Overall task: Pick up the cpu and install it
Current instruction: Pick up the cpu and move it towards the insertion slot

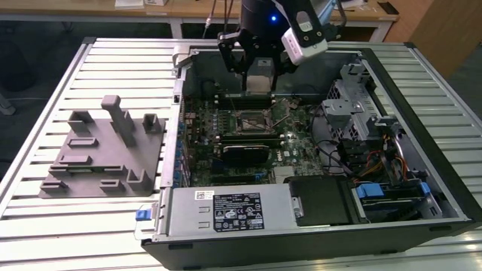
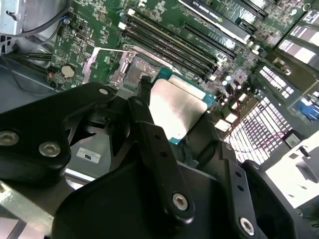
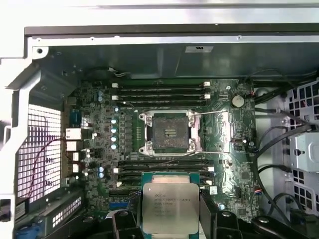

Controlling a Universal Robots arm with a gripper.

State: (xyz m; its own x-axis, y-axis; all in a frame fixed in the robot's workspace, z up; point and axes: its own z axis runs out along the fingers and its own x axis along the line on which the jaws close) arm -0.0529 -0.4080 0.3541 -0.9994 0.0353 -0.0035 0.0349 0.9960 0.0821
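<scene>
Held by opposite edges in black metal gripper (image 1: 258,84), jaws narrowed onto it: small flat square silver-topped cpu (image 3: 170,209), above green motherboard (image 3: 234,169) near silver-framed square socket (image 3: 169,132). Probably light, stiff, slick-topped, fragile underneath.

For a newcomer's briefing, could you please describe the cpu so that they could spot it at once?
Find the open case; over its motherboard hangs the arm's pincer. The cpu is the flat square clamped in it, pale silver on top with a green rim, unlike the dark, empty socket.
</scene>
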